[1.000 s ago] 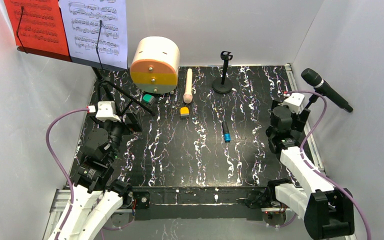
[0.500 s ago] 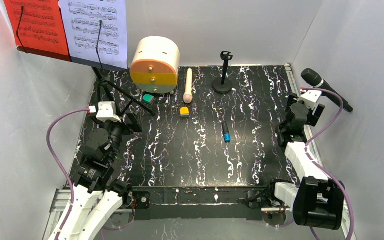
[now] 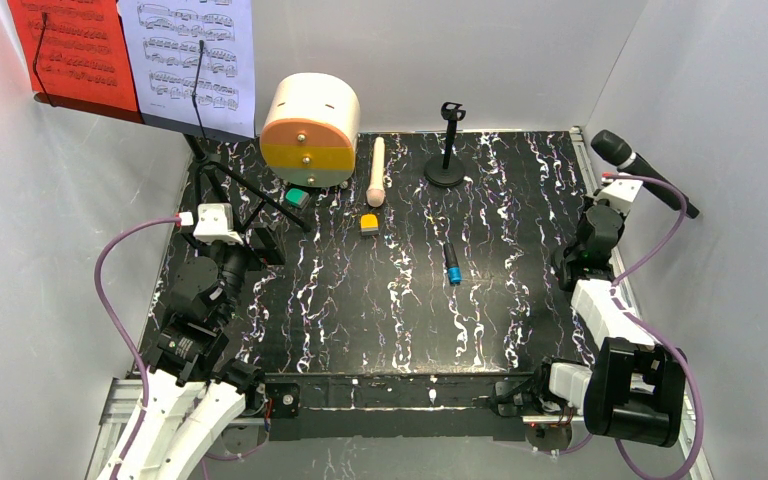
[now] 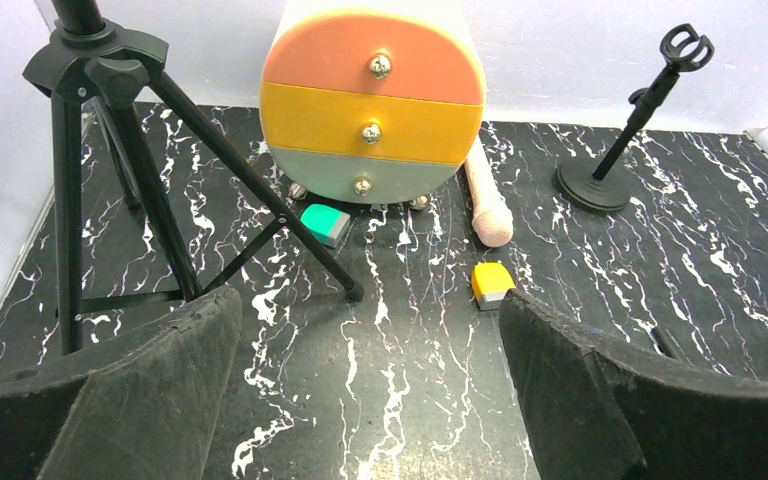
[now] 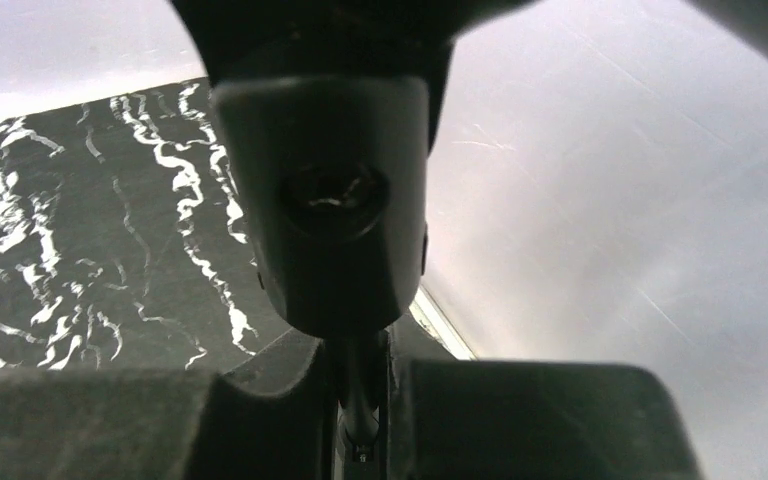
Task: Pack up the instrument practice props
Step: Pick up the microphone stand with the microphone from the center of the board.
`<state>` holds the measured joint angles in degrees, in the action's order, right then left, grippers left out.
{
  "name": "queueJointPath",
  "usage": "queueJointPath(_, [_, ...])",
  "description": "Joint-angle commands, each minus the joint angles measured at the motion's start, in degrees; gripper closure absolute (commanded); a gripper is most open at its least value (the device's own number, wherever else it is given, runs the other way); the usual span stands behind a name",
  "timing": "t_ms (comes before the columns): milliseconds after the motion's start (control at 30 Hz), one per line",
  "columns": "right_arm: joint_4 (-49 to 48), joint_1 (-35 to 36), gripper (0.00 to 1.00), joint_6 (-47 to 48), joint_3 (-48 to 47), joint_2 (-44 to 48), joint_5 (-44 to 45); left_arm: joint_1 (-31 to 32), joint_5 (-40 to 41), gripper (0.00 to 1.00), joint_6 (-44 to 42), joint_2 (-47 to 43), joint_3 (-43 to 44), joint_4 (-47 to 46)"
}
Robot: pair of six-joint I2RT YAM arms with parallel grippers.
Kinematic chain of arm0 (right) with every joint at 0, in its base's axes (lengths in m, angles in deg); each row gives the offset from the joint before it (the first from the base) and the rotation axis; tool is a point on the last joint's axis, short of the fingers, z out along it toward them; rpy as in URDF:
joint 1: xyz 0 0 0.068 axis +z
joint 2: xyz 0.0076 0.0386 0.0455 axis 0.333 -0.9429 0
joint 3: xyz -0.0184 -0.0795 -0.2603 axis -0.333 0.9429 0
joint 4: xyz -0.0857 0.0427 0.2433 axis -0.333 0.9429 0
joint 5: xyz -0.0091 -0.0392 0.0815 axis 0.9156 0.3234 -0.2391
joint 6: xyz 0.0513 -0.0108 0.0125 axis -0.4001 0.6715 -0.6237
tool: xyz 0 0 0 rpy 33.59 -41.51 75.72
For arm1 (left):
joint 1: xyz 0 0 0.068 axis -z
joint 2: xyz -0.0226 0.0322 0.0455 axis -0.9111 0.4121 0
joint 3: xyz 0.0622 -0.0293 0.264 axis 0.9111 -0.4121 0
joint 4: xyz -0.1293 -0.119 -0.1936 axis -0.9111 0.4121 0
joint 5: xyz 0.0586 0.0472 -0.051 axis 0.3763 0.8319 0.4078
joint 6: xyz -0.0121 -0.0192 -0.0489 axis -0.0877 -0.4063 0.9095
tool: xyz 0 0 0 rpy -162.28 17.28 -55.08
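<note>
Black microphone (image 3: 632,160) sits in the mic holder (image 5: 325,200) just above my right fingers (image 5: 520,420), seemingly pinched on its thin stem; left fingers (image 4: 610,400) spread wide.

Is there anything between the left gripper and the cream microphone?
Yes, two low things. The foot of the music rack's tripod leg sits between the open left gripper and the cream microphone, and a yellow block lies just in front of the microphone's head. Above them the way looks free.

Red sheet-music page (image 3: 70,45) cropped at top, mic holder (image 5: 358,385) blurred, its base hidden
</note>
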<state>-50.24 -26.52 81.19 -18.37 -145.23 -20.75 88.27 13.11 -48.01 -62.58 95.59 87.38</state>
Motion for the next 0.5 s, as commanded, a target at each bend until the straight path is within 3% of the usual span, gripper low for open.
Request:
queueJointPath(0, [-2.31,0.02,0.91,2.17,-1.16,1.94,-7.93,0.00,-1.67,0.02,-0.70,-0.51,-0.45,-0.78])
queueJointPath(67, [-2.15,-0.05,0.99,1.70,-1.60,2.54,-10.94,-0.02,-1.27,0.02,-0.70,-0.41,-0.55,-0.79])
queueJointPath(467, [-1.46,0.10,0.99,-4.58,-6.53,3.78,-28.80,-0.07,-2.38,0.02,-0.87,-1.44,-0.50,-1.15])
